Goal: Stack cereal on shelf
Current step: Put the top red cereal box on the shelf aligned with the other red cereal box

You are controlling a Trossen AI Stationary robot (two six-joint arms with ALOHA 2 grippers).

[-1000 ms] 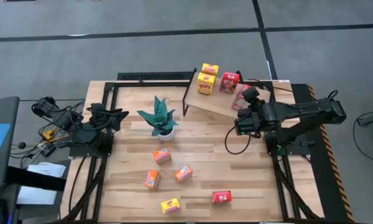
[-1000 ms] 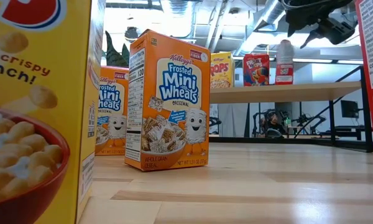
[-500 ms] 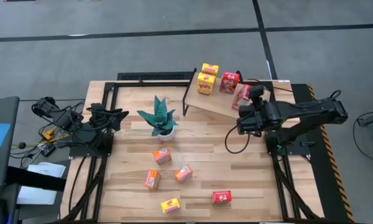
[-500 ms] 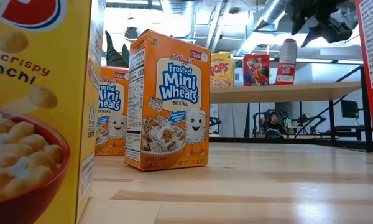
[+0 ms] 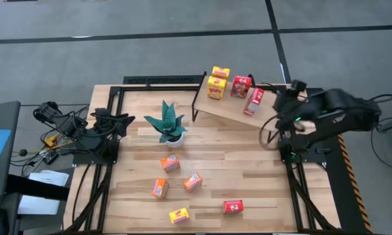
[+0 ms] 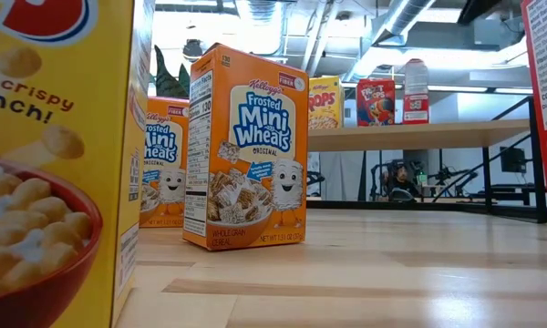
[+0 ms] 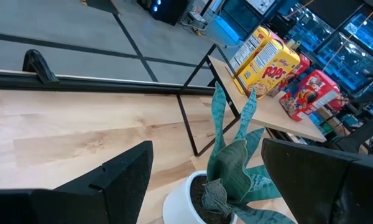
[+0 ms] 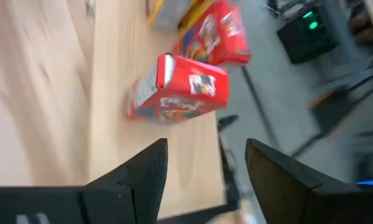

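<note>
While the right gripper [image 8: 202, 180] stands empty with jaws apart, four boxes [image 5: 253, 101] sit on the shelf [image 5: 232, 108] before it, five lower down.

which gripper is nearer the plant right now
Left. The left gripper sits just beside the plant; the right gripper is far across, past the shelf.

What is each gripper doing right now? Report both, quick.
Left gripper: open, holding nothing, parked near the plant.
Right gripper: open, holding nothing, near the red cereal box on the shelf.
</note>
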